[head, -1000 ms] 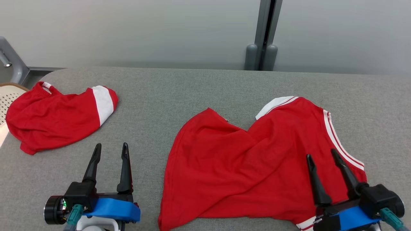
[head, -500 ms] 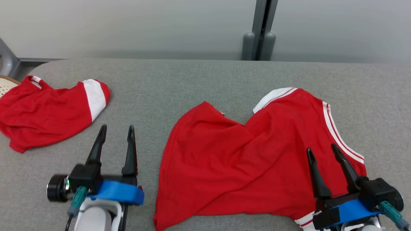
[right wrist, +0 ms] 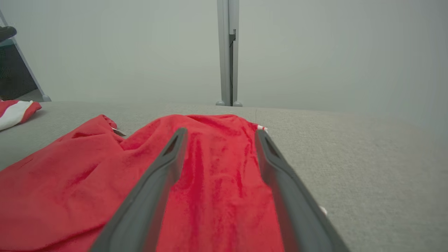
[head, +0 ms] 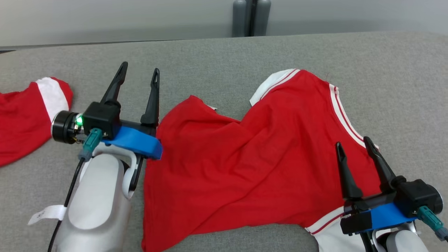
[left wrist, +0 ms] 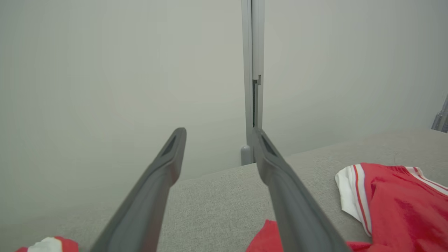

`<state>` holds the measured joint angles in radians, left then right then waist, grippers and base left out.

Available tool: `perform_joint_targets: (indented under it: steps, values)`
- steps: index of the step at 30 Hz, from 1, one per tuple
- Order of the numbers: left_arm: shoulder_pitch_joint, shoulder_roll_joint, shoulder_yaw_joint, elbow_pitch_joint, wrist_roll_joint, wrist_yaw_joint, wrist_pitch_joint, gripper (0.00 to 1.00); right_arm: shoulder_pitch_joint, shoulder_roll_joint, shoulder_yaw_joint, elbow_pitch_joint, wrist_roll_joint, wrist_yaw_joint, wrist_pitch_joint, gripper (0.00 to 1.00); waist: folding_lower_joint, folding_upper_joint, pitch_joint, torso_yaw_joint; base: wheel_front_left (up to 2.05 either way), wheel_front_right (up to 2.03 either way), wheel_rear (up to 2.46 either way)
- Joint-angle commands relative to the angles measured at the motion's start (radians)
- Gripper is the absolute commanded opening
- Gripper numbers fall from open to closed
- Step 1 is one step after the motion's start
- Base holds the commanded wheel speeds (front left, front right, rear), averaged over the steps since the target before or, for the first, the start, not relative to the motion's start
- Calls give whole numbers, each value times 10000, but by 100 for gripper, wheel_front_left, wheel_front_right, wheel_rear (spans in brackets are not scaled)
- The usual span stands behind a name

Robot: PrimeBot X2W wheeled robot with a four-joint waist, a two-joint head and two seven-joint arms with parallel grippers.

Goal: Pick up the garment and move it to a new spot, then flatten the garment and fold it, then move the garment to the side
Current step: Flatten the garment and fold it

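Note:
A red garment (head: 245,157) with white striped trim lies spread and wrinkled on the grey table (head: 196,59). Its white collar edge (left wrist: 350,192) appears at the right of the left wrist view, and its red cloth (right wrist: 210,168) lies under the fingers in the right wrist view. My left gripper (head: 139,70) stands open above the table just left of the garment's upper left corner, holding nothing. My right gripper (head: 352,142) is open above the garment's lower right part, near the striped edge, with nothing between its fingers.
A second red garment (head: 24,115) with a white band lies at the table's left edge. A grey post (head: 251,17) stands behind the table against a pale wall. A white tag (head: 47,213) hangs from the left arm's cable.
The head camera has tipped down and turned right, shifting the whole picture. My left gripper has reached forward, up toward the garment's upper left corner. The right gripper has barely moved.

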<state>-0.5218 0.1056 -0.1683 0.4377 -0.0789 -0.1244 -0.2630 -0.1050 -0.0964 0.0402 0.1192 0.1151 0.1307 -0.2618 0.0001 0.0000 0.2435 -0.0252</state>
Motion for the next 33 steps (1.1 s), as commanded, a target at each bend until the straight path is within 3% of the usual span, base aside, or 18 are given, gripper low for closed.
perform_joint_targets:
  steps: [1, 15, 29, 30, 31, 32, 33]
  values:
    - [-304, 38, -67, 248, -100, -79, -27, 100, -200, 30, -38, -54, -22, 1, -45, 100, -1, 0, 79, -80, 0, 0, 0]
    - [-2020, 142, -2154, 5203, -1631, -58, -17, 100, -400, 9, -223, -212, -39, 1, -41, 100, -1, 0, 718, -555, 0, 0, 0]
    - [-2125, 183, -4023, 7104, -2313, -60, 22, 100, -467, -55, -246, -97, 11, 1, -42, 100, -1, 0, 690, -483, 0, 0, 0]
    - [-2160, 198, -4133, 7168, -2332, -60, 19, 58, -449, -55, -242, -97, 12, 1, -42, 100, -1, 0, 677, -480, 0, 0, 0]
    - [-2189, 216, -4210, 7219, -2352, -60, 20, 39, -433, -59, -236, -92, 21, 1, -42, 100, -1, 0, 665, -476, 0, 0, 0]
    - [-2233, 265, -4284, 7281, -2317, -60, 20, 7, -425, -64, -226, -84, 33, 1, -42, 100, -1, 0, 655, -474, 0, 0, 0]
    - [-2267, 296, -4369, 7342, -2284, -60, 19, 0, -421, -67, -215, -76, 38, 1, -42, 100, -1, 0, 642, -473, 0, 0, 0]
